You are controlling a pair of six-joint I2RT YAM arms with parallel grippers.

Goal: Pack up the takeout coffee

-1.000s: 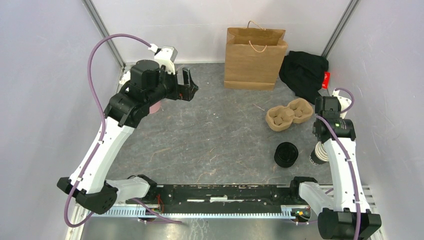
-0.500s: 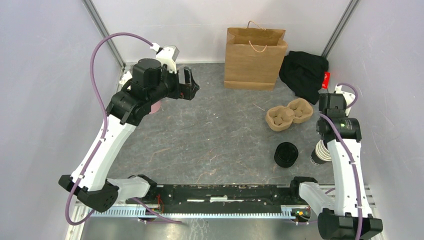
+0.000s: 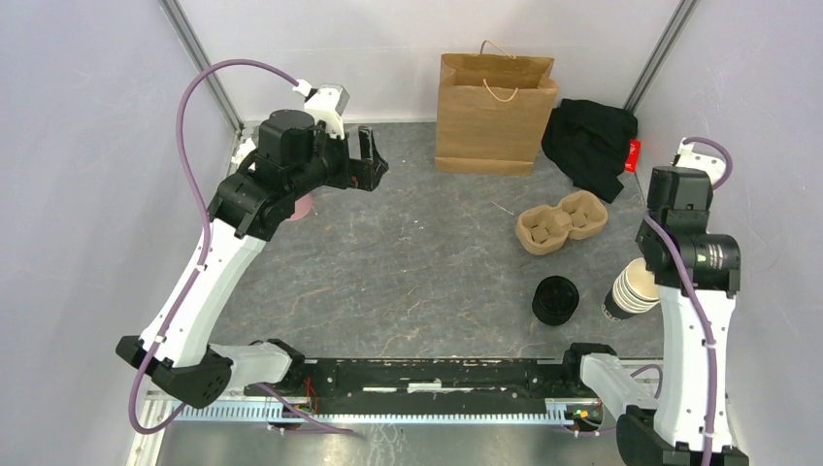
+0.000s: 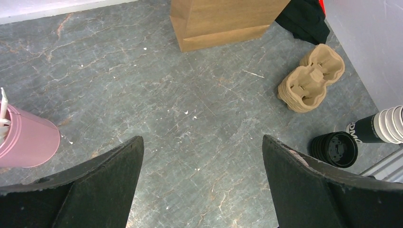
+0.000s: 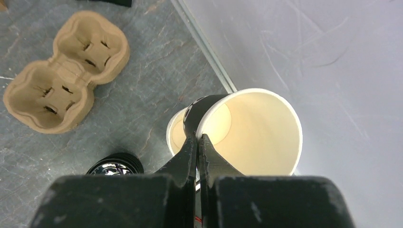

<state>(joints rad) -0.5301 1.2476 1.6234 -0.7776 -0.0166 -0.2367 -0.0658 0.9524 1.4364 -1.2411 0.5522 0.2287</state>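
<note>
Left tool [image 4: 202, 142]: spread wide with nothing between its fingers, held above the far left part of the bench [image 3: 417, 262] and looking down across it.
Right tool [image 5: 197, 137]: fingers pressed together on the rim of a paper cup [image 5: 256, 133], one finger inside the wall and one outside.
Paper cup: lidless, with a cream inside and a dark outer side carrying white print. It hangs tilted in the right tool at the near right of the bench, close to the right wall.
Cup and stack: the held cup sits just over the top of the stack of cups [image 5: 175, 135]; whether it is fully clear of the stack I cannot tell.
Stack of cups: cream rims and dark sides, at the near right edge of the bench.
Stack of black lids [image 3: 555, 299]: just left of the stack of cups and apart from it.
Cup carrier [image 3: 561, 221]: tan moulded pulp with two wells, both empty, farther back than the lids.
Paper bag [image 3: 493, 115]: brown, upright, handles up, at the far middle of the bench against the back wall.
Black cloth [image 3: 590, 141]: crumpled in the far right corner, beside the bag.
Pink cup [image 4: 26, 142]: on the far left of the bench, below the left arm.
</note>
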